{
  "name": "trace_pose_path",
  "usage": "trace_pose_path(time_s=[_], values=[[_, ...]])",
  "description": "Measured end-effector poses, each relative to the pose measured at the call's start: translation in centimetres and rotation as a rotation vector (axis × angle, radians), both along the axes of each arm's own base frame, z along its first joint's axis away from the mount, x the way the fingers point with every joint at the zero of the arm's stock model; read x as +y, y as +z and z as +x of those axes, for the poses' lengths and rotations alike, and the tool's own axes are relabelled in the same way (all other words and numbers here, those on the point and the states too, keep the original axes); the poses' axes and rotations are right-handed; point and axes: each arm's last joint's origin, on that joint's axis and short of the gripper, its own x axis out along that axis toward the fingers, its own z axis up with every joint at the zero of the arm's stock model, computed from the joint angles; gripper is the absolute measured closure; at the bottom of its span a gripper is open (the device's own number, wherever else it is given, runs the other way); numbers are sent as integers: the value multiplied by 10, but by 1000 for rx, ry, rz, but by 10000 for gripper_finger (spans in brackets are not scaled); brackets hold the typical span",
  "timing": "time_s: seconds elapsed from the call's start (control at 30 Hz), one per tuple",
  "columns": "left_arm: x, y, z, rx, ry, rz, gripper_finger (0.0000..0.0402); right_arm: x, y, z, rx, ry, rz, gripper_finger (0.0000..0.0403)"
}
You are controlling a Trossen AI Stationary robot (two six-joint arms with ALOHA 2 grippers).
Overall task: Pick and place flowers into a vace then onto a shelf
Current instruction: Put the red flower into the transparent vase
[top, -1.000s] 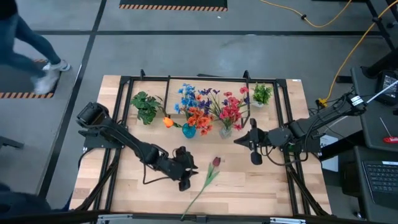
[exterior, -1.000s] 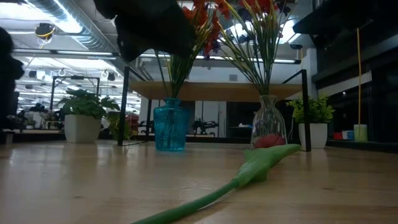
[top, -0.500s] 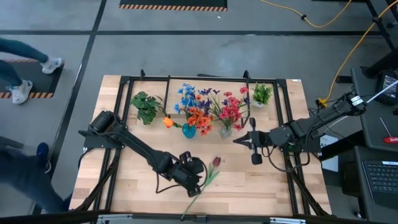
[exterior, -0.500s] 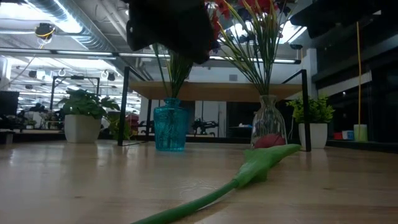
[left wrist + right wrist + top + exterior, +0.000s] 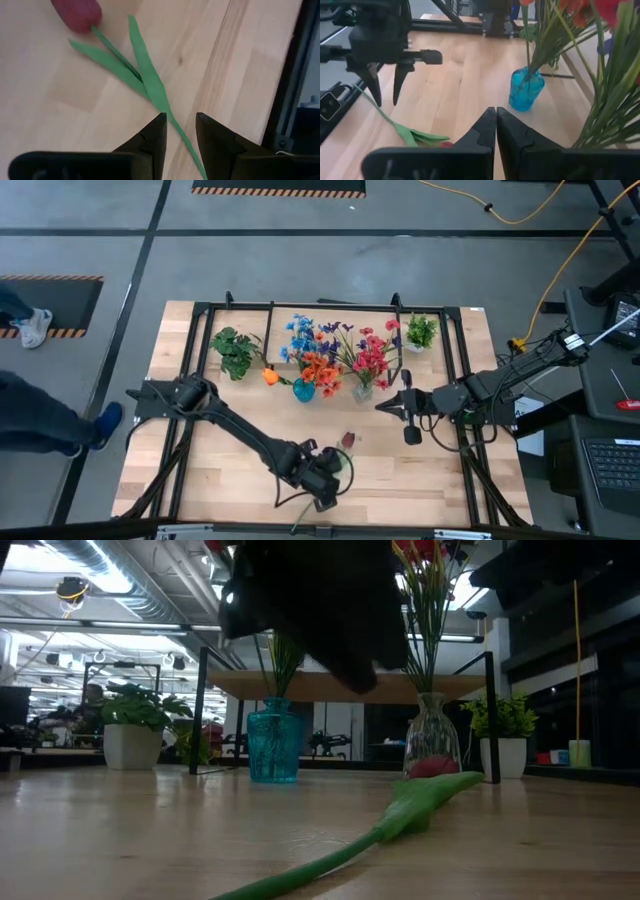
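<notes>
A red tulip [image 5: 347, 440] with a long green stem [image 5: 150, 90] lies flat on the table, its stem running toward the near edge. My left gripper [image 5: 179, 121] is open above the stem, pointing down, with one finger on either side of it, just below the leaves. It also shows in the right wrist view, my left gripper [image 5: 385, 97] hovering over the stem. My right gripper [image 5: 495, 114] is shut and waits right of the vases, touching nothing. Other flowers stand in a blue vase [image 5: 303, 390] and a clear vase [image 5: 362, 392], in front of the shelf [image 5: 340, 687].
Two potted plants [image 5: 235, 352] [image 5: 420, 330] stand on the table at the far side. An orange tulip bloom [image 5: 270, 377] sits beside the blue vase. Black frame rails run along the table's left and right sides. A person [image 5: 40, 415] walks on the floor left of the table.
My left gripper has travelled toward the table's right and near edge, from left of the tulip to a spot over its stem. The tulip has stayed where it lay. The person on the left has walked on.
</notes>
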Motion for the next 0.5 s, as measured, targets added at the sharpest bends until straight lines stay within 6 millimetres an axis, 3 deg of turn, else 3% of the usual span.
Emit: trace_pose_path(time_s=[0.5], values=[[-16,-40,6,57,36,-49,304,4,-12,9,53,-16,18,384]])
